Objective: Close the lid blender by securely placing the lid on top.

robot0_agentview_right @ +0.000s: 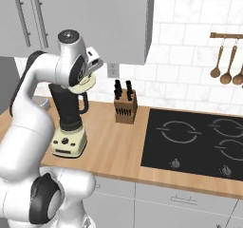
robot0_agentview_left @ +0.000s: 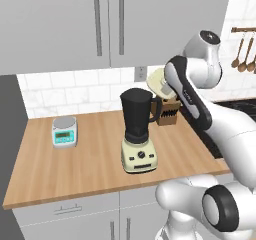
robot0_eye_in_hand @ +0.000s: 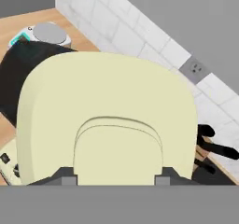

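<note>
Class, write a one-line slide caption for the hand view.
End effector holds the cream lid above the dark blender on the counter.

The wooden countertop (robot0_agentview_left: 90, 169) carries the blender (robot0_agentview_left: 138, 134), a kitchen scale (robot0_agentview_left: 65, 132) to its left, and a knife block (robot0_agentview_right: 126, 109) near the wall; apparently a cooktop (robot0_agentview_right: 199, 144) is set flush.

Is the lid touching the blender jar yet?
Apart. In the left base view the lid hangs tilted in the gripper, up and to the right of the blender jar's open rim, with backsplash tile showing between them.
</note>
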Controlling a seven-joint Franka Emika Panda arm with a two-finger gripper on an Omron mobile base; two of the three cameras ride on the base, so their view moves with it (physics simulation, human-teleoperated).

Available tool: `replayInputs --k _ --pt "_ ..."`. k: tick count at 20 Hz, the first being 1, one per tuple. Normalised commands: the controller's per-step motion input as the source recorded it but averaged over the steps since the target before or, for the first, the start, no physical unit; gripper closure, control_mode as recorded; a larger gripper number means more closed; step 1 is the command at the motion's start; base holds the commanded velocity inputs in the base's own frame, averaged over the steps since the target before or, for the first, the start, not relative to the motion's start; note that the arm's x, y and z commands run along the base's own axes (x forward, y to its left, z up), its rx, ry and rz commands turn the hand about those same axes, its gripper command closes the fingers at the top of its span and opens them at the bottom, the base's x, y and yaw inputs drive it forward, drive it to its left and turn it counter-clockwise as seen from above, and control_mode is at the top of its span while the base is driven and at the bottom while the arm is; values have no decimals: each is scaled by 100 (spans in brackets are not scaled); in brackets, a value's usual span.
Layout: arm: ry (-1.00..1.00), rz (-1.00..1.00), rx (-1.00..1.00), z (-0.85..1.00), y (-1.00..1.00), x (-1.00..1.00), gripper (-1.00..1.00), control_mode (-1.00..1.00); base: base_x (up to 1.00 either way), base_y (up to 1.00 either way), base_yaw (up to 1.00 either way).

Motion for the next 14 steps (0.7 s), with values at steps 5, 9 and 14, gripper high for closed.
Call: replayInputs --k 5,9,14 --pt "0 7 -5 -3 54 0 100 -100 0 0 0" --pt "0 9 -8 0 50 0 100 -100 0 0 0" --pt "1 11 -14 -1 44 0 100 -100 0 0 0"
